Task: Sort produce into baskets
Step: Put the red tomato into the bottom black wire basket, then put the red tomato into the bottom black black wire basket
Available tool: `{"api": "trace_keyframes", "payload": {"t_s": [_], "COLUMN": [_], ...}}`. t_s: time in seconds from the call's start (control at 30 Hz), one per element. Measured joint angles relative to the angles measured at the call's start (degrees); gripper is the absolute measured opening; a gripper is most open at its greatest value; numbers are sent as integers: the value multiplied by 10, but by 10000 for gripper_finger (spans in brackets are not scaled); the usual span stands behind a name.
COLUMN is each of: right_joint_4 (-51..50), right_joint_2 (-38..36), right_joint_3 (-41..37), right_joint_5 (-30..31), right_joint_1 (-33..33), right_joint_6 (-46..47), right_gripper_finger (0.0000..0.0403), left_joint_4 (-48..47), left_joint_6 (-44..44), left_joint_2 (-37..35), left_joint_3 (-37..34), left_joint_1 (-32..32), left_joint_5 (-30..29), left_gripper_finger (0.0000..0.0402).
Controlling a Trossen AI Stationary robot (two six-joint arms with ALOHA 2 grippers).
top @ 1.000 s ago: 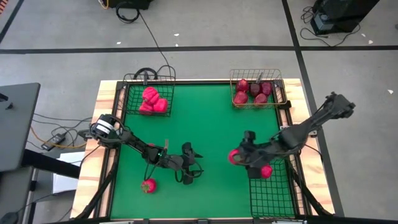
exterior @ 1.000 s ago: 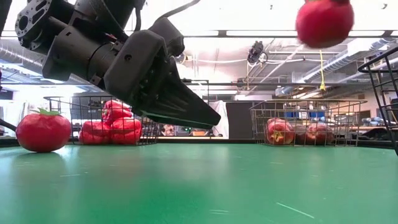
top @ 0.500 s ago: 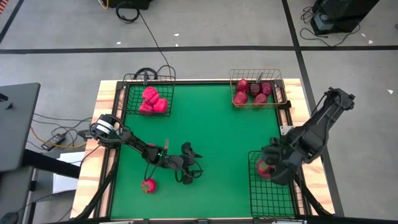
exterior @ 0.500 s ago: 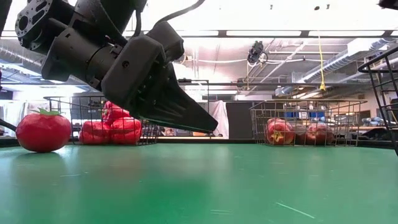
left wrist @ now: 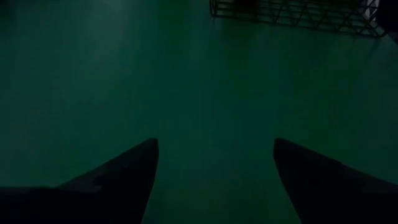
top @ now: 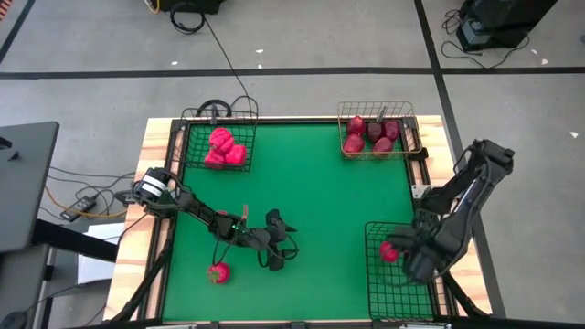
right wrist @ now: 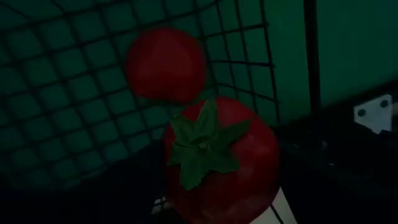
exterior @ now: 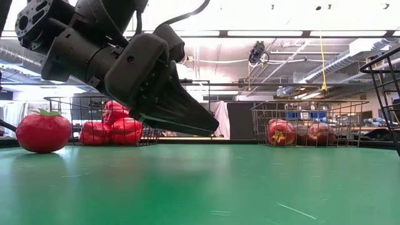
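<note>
Right gripper [top: 395, 252] clamps a tomato [right wrist: 214, 163] over the long black basket [top: 377, 285] at the table's front-right corner | left gripper [top: 279, 259] spread wide above mid-front mat | loose tomato [top: 218, 272] front-left

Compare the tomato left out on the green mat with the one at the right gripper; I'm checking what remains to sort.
The loose tomato rests on the green mat near the left gripper, outside every basket; the carried tomato is above the long black basket at the right gripper. The loose tomato lies alone, while the carried tomato has another tomato lying in the basket beyond it. Both are round and red with green tops.
</note>
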Motion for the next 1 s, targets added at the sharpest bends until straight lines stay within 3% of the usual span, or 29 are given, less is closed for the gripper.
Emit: {"api": "trace_keyframes", "payload": {"t_s": [0.23,0.43,0.57,0.8,1.0], "right_joint_4": [-1,-6,-12,-15,-37], "right_joint_2": [25,25,24,29,36], "right_joint_3": [0,0,0,0,-5], "right_joint_5": [-36,-31,48,-5,-4], "right_joint_1": [0,7,9,19,24], "right_joint_6": [9,13,71,124,142], "right_gripper_finger": [323,326,328,336,338], "left_joint_4": [-45,-295,-421,-653,-811], "left_joint_6": [1,-2,-31,-129,-231], "left_joint_2": [-22,-94,-115,-121,-121], "left_joint_3": [19,82,121,202,260], "left_joint_1": [0,-2,-4,-32,-51], "left_joint_5": [0,-26,-37,-39,-76], "left_gripper_finger": [323,323,323,323,323]}}
